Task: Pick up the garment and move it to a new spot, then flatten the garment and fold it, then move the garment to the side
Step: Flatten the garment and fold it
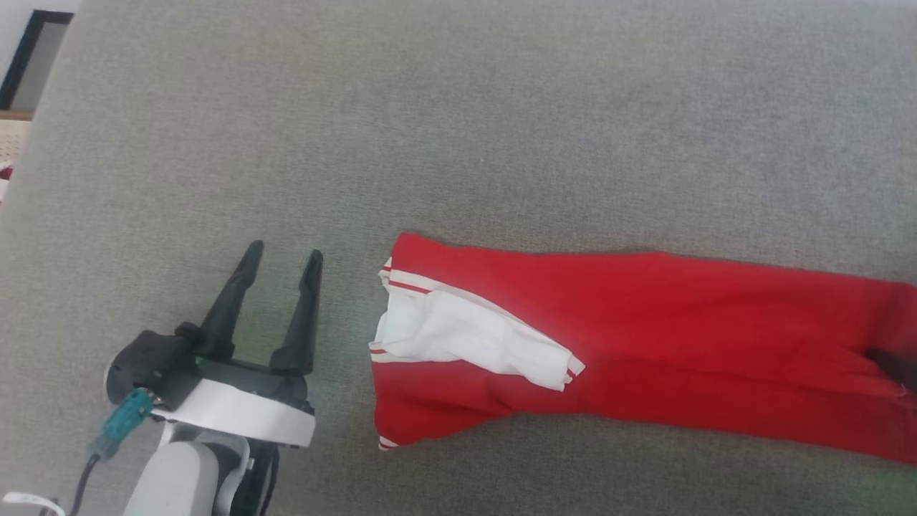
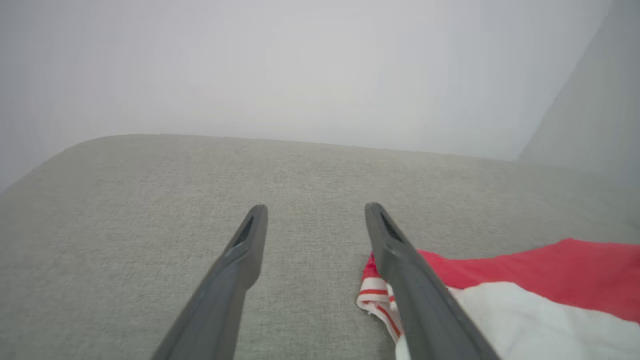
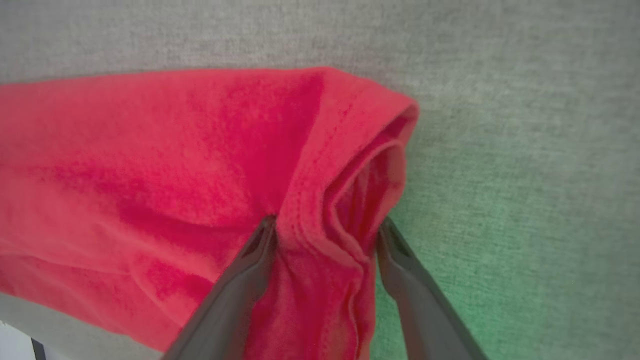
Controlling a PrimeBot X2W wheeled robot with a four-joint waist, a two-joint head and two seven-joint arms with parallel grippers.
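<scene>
The left end effector point(image 1: 285, 252), fingers spread and empty, sits at lower left just beside the striped sleeve end of the garment point(image 1: 680, 322), which runs lengthwise toward the frame's right edge on the grey worktop point(image 1: 458, 107), its far hem straddled by the right end effector point(image 3: 325, 222).

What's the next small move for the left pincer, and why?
Probably draw the left pincer a little left, away from the striped end of the garment, and keep it open. It's open, empty and just beside that end, while the right pincer straddles the bunched hem at the far end.
</scene>
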